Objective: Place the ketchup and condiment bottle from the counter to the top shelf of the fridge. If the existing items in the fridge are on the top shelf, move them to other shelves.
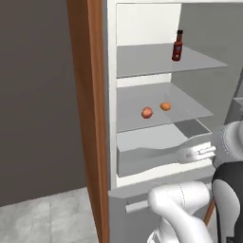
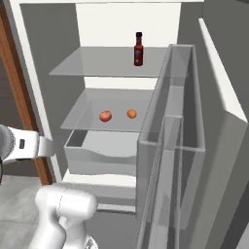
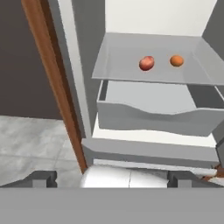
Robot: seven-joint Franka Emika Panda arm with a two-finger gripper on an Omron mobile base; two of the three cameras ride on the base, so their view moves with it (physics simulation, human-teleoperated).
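Condiment bottle stands upright on the fridge's top shelf; likely rigid, slippery, best pinched mid-body; gripper gapes empty.

Translucent grey shelves, brown wooden side panel

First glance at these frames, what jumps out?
The open fridge, and the dark condiment bottle standing upright alone on its top shelf. One shelf down lie two small fruits side by side, apart: a pinkish-red one and an orange one, above the grey drawer. The gripper is open and empty, looking at the fridge from low in front of it.
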